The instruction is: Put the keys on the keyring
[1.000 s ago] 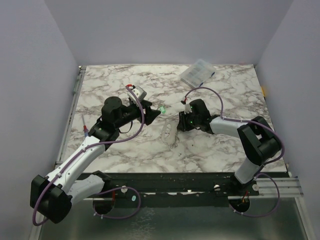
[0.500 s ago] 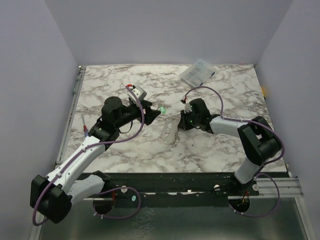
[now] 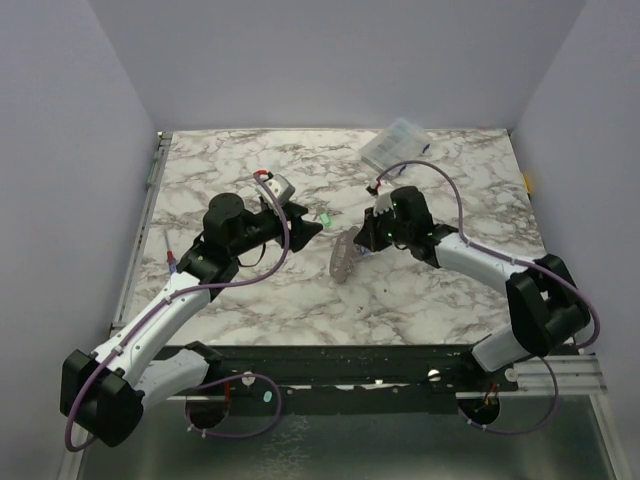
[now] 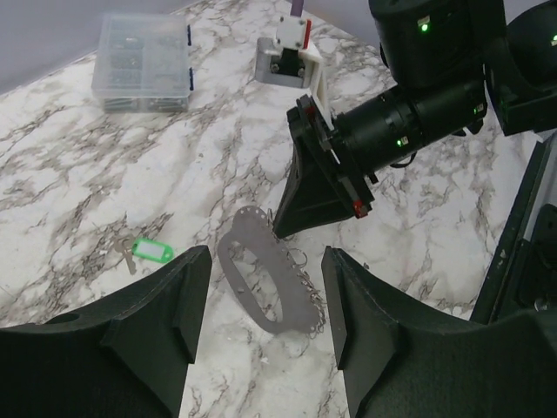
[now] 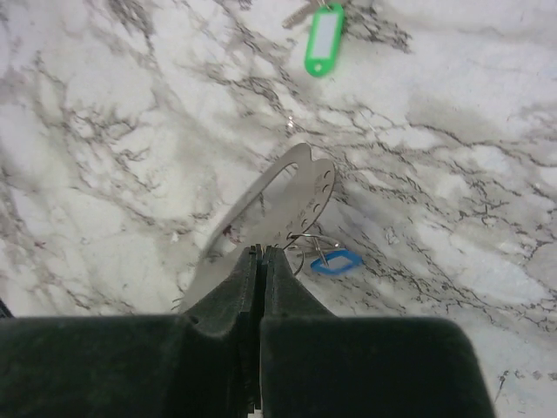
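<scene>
My right gripper (image 3: 358, 240) is shut on the keyring (image 3: 342, 262), a flat grey loop with small holes and thin wire rings, and holds it tilted above the marble. In the right wrist view the shut tips (image 5: 261, 252) pinch the loop's (image 5: 305, 196) near end. The blue key tag (image 5: 335, 261) sits by a wire ring at the loop's edge. The green-tagged key (image 3: 325, 218) lies on the table beyond it, also in the right wrist view (image 5: 324, 39). My left gripper (image 4: 265, 270) is open and empty, its jaws either side of the keyring (image 4: 278, 278), with the green key (image 4: 148, 252) to its left.
A clear plastic compartment box (image 3: 395, 147) sits at the back right of the marble table (image 3: 250, 290), also in the left wrist view (image 4: 144, 52). The right arm's black wrist (image 4: 392, 131) is close in front of the left gripper.
My right gripper has risen, lifting the keyring off the table so it hangs tilted. The left arm has not moved.
</scene>
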You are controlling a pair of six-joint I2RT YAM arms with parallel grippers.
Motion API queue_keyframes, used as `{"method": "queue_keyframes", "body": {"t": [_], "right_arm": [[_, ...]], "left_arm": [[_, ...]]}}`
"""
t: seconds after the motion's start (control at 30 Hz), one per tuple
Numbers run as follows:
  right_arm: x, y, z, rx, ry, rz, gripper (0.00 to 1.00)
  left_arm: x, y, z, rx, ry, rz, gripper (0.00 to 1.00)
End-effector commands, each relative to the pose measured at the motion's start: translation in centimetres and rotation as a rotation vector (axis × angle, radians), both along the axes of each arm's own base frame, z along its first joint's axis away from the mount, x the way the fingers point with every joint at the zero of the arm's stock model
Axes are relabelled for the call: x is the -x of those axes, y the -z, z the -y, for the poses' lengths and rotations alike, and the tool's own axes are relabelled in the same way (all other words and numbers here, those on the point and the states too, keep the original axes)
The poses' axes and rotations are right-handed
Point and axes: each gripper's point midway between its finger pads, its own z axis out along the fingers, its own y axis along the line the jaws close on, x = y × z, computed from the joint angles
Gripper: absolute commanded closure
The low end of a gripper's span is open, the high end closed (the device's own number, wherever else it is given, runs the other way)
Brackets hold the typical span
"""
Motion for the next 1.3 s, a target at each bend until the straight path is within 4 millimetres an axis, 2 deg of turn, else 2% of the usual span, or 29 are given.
{"method": "queue_keyframes", "body": {"t": [0.0, 0.17, 0.4, 0.63, 0.73, 1.0, 1.2, 1.27], "right_arm": [[0.3, -4.5, -0.9, -0.075, -0.060, 0.067, 0.99], [1.3, -8.2, -1.6, -0.152, -0.108, 0.113, 0.99], [3.5, -11.8, -2.2, -0.226, -0.183, 0.115, 0.99], [5.0, -14.8, -2.9, -0.304, -0.219, 0.059, 0.99], [6.6, -16.3, -3.3, -0.355, -0.305, 0.078, 0.99], [11.8, -18.8, -3.7, -0.468, -0.618, 0.231, 0.99], [13.0, -19.5, -3.2, -0.451, -0.695, 0.322, 0.99], [13.4, -19.3, -3.1, -0.450, -0.717, 0.311, 0.99]], "left_arm": [[1.8, 0.1, 1.1, -0.001, 0.117, 0.008, 0.40], [3.0, -0.2, 1.7, 0.016, 0.194, 0.016, 0.43], [4.2, -0.4, 2.4, 0.041, 0.282, 0.005, 0.43], [4.5, 0.2, 3.0, 0.049, 0.317, -0.028, 0.43], [4.5, 0.5, 3.2, 0.047, 0.319, -0.038, 0.43], [6.0, 0.1, 3.6, 0.052, 0.398, -0.015, 0.43], [6.6, -0.8, 3.1, 0.051, 0.406, 0.048, 0.43], [6.6, -1.1, 2.9, 0.042, 0.394, 0.068, 0.36]]}}
